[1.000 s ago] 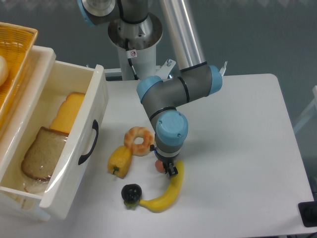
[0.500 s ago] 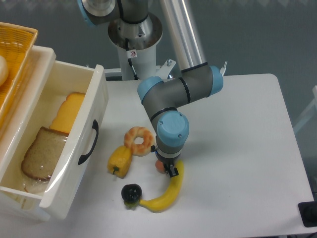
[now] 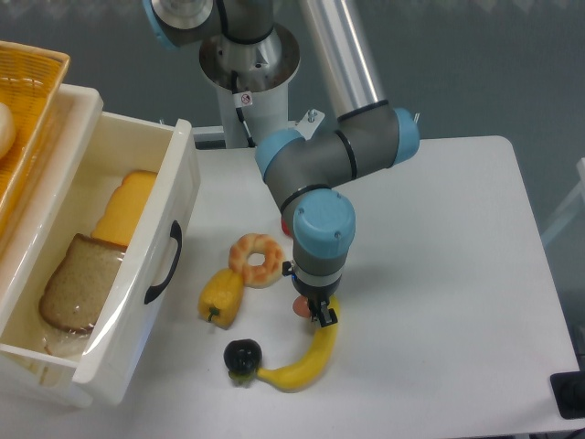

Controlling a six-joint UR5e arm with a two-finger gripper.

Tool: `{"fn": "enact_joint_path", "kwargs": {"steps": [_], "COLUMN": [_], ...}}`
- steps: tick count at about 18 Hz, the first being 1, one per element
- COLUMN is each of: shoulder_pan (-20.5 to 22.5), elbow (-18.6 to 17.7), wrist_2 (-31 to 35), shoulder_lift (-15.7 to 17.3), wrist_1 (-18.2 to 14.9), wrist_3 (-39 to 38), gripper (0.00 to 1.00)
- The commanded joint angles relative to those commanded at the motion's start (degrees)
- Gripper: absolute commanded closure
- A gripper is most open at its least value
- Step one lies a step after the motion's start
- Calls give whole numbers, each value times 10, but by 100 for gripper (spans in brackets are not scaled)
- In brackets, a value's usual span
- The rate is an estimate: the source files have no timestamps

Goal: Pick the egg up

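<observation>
Where the white table [image 3: 439, 274] lies nearest the camera, a curved yellow banana [image 3: 306, 361] rests with a dark round fruit [image 3: 243, 357] touching its left tip. Just beyond, the black two-finger gripper [image 3: 311, 309] points down at the banana's upper end. The small reddish-brown oval egg [image 3: 299, 306] shows only as a sliver at the gripper's left edge, right at the fingers; the jaws clasp it. Left of the egg sit a yellow bell pepper [image 3: 221, 295] and a glazed ring donut [image 3: 257, 260]. At far left, an open white drawer [image 3: 151, 265] holds bread slices [image 3: 73, 283].
</observation>
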Motion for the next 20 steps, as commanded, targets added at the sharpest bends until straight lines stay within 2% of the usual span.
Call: {"fn": "enact_joint_path", "kwargs": {"steps": [6, 9, 11, 16, 20], "shoulder_pan": [-2, 2, 2, 5, 3], "elbow": [7, 4, 3, 1, -3], "wrist_2": [-40, -72, -91, -90, -90], "shoulder_lift": [14, 29, 33, 42, 45], "wrist_1": [-1, -4, -4, -32, -32], "wrist_3": [55, 91, 91, 93, 86], "gripper": [83, 79, 80, 80, 80]}}
